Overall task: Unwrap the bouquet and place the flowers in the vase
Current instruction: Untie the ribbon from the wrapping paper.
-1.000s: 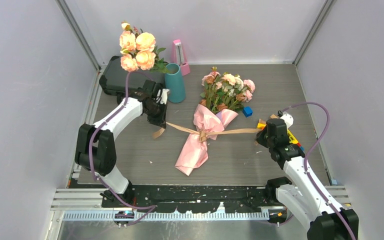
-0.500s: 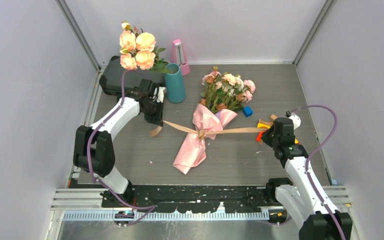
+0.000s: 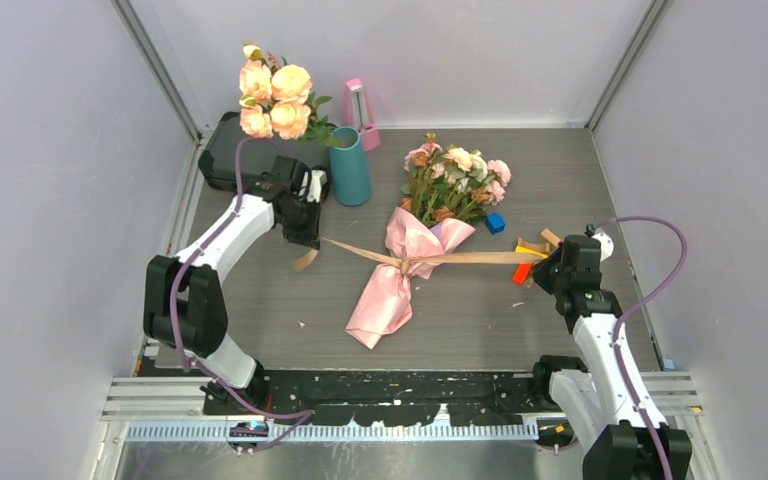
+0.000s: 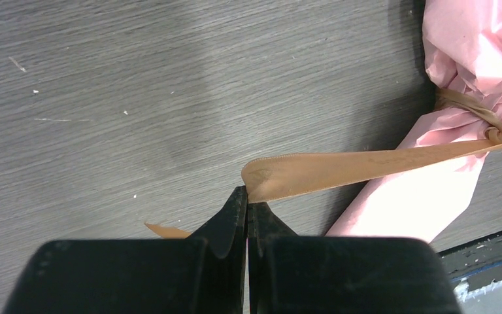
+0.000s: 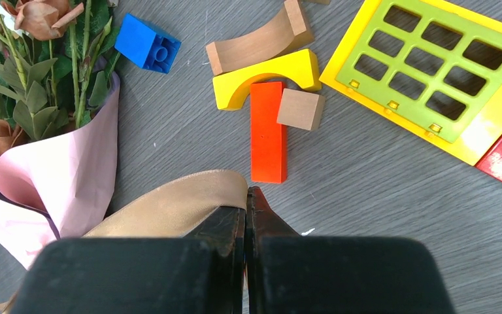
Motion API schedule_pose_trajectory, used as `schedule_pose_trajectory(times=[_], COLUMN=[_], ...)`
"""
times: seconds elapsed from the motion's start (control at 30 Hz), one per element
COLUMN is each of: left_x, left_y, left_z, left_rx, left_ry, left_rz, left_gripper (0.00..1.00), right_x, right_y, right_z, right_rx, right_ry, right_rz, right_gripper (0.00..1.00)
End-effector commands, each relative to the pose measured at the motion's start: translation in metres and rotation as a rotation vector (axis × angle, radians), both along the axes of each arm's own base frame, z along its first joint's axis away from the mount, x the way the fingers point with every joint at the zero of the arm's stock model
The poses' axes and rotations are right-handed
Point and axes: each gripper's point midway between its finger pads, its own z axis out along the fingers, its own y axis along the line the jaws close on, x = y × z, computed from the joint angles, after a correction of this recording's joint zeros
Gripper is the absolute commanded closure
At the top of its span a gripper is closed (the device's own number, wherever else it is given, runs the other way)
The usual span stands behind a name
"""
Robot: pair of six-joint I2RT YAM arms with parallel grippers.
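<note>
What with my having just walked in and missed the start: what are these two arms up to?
Both arms are untying the bouquet, which lies on the table. The left gripper and right gripper each have jaws shut on one end of its tan ribbon, stretched out to either side. The knot is not yet undone, the flowers sit in the pink paper, and the vase stands apart behind.

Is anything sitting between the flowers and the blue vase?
No, nothing lies on the table between the flowers and the vase. The pink paper and ribbon still wrap the stems, though.
</note>
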Motion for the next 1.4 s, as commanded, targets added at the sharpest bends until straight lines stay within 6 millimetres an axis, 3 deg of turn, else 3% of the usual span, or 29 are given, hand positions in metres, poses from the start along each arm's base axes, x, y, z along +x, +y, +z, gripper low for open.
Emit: schedule_pose_trajectory(times=[0.0,0.7,1.17,1.37], left_x=[0.005,0.010,0.013,0.013], left_y=[0.007,0.034,0.065,0.087], left_z=[0.019,0.031,0.043,0.052], left_rx=[0.000,0.065,0.190,0.286], left_ry=[-0.064,-0.125,-0.198,-0.236], left_rz=[0.021,0.089,0.160,0.213], left_gripper=[1.00,1.00,1.00,1.00], right_x=[0.004,0.002,-0.002,-0.008], right_y=[-0.002,-0.010,-0.012,-0.014], right_z=[0.011,0.020,0.027,0.041], right_rx=[0.002,0.019,0.018,-0.001], right_ry=[-0.041,-0.053,-0.060,-0.079], right_rz=[0.010,-0.007,-0.012,-0.022], right_gripper=[1.00,1.00,1.00,1.00])
